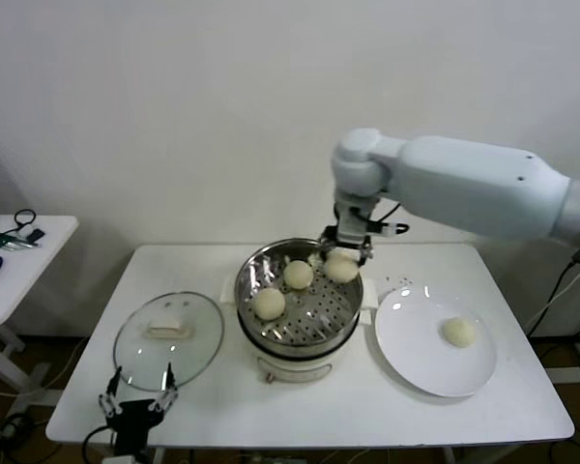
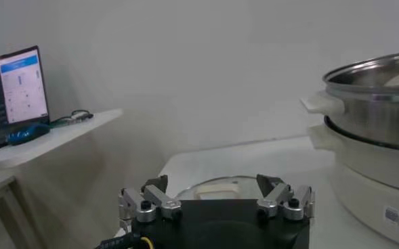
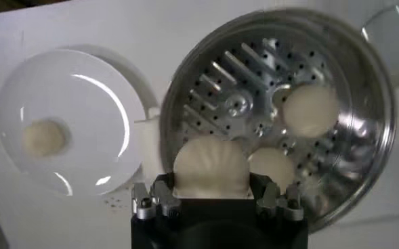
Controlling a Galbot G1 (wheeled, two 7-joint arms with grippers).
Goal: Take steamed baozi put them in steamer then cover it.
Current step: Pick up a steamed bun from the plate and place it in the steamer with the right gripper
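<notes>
Four small, round, cream-white dough buns are in view. One steamed bun (image 1: 342, 266) (image 3: 211, 169) is clamped between the fingers of the right gripper (image 1: 345, 253) (image 3: 213, 201), just above the far right edge of the round, shiny stainless-steel steamer basket (image 1: 271, 333) (image 3: 368, 169), at the centre of the head view. In the right wrist view this bun fills the gap between the two jaws, which press on its sides.

Two more buns lie on the basket's perforated floor: one (image 1: 299, 274) (image 3: 274, 164) near the middle and another (image 1: 268, 303) (image 3: 310, 111) toward the lower left of the floor in the head view, apart from each other. The basket sits on a cream-white electric pot base (image 1: 295, 366) (image 2: 372, 179).

The fourth bun (image 1: 458, 332) (image 3: 44, 137) rests alone on a flat round white plate (image 1: 416, 358) (image 3: 97, 115), just right of the steamer in the head view.

Left of the steamer, the round clear glass lid (image 1: 198, 353) (image 2: 216, 184) with a metal rim and a cream-white rectangular handle (image 1: 166, 332) (image 2: 217, 192) lies flat on the white table (image 1: 367, 411).

At the lower left of the head view, the left gripper (image 1: 138, 398) (image 2: 216, 201) hovers at the table's near edge, just beside the lid, its fingers spread wide apart and holding nothing.

A small white side table (image 1: 19, 261) (image 2: 57, 135) stands at the far left.
</notes>
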